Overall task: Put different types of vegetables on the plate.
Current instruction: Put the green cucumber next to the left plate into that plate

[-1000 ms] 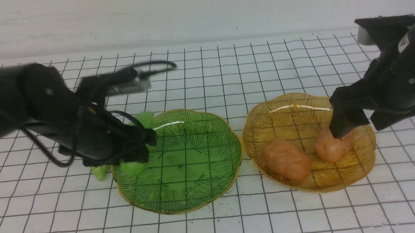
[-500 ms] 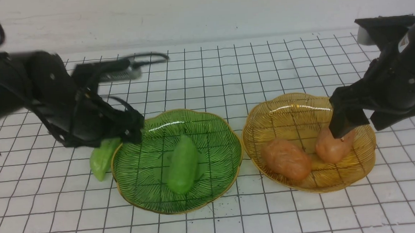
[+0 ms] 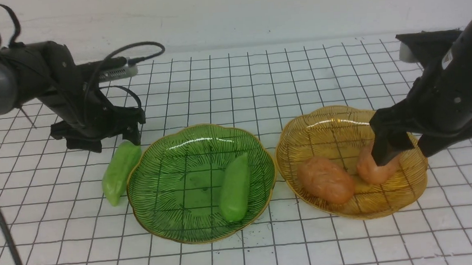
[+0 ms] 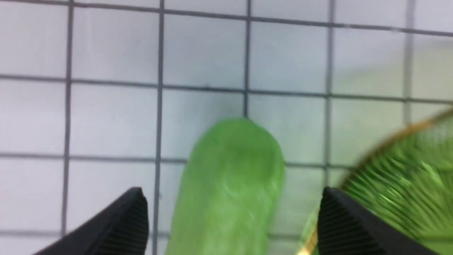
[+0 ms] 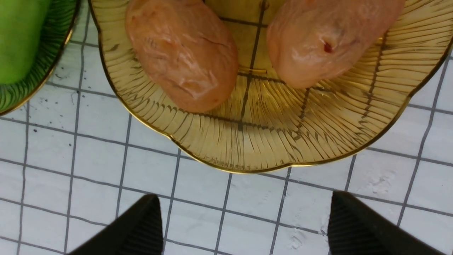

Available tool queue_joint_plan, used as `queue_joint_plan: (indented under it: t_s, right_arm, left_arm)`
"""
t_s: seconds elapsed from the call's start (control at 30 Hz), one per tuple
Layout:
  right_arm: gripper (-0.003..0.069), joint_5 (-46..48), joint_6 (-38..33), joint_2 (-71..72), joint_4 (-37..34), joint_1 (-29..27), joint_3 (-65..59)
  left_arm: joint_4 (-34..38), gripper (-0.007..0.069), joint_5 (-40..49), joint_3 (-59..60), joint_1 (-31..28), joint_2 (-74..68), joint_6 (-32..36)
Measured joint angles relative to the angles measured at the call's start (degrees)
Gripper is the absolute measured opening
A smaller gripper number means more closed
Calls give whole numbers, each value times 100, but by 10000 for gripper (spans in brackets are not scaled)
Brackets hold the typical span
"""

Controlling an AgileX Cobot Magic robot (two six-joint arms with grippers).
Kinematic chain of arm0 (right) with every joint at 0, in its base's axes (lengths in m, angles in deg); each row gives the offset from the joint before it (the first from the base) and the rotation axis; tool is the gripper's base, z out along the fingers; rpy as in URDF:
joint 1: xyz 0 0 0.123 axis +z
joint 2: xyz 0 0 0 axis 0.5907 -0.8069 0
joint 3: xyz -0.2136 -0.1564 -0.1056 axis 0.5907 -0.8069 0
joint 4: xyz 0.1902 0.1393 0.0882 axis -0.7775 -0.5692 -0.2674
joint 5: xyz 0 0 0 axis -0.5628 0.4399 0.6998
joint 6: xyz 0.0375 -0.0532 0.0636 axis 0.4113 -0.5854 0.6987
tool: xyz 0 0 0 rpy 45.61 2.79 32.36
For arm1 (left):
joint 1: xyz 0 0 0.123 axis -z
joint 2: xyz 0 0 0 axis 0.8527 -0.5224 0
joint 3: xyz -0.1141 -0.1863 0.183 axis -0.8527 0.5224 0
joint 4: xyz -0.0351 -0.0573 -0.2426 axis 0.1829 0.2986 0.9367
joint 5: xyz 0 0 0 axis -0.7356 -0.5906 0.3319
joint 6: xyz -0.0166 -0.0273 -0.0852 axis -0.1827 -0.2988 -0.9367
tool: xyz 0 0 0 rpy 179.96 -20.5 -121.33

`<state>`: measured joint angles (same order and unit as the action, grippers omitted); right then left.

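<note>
One light-green cucumber (image 3: pixel 234 188) lies in the green plate (image 3: pixel 163 219), right of its middle. The other cucumber (image 3: pixel 120 176) lies on the table against that plate's left rim. My left gripper (image 3: pixel 105 142) is open and empty just above this cucumber's far end; in the left wrist view the cucumber (image 4: pixel 230 191) lies between the spread fingers. Two orange-brown potatoes (image 3: pixel 325 180) (image 3: pixel 375 168) lie in the yellow plate (image 3: pixel 333 122). My right gripper (image 3: pixel 409 148) is open and empty above the right potato (image 5: pixel 325 39).
The two plates stand side by side, nearly touching, on a white gridded table. The green plate's rim (image 4: pixel 407 141) is close beside one left finger. A wall runs along the table's far edge.
The left gripper let go of a cucumber, which rolled to the green plate's right side. The left arm drew back left over the other cucumber. The right arm shifted slightly.
</note>
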<state>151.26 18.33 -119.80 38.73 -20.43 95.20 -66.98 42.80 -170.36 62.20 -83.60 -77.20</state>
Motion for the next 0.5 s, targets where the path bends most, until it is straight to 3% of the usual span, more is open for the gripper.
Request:
queue_joint_plan:
  t_s: [0.23, 0.37, 0.5]
  right_arm:
    - [569, -4, 0, -90, 0, 0, -7]
    - [569, -4, 0, -90, 0, 0, -7]
    - [569, -4, -6, -90, 0, 0, -7]
  left_arm:
    - [-48, 513, -119, -72, -4, -298, 0]
    - [-48, 360, -5, -90, -4, -315, 0]
    - [-88, 360, 140, -102, -4, -315, 11]
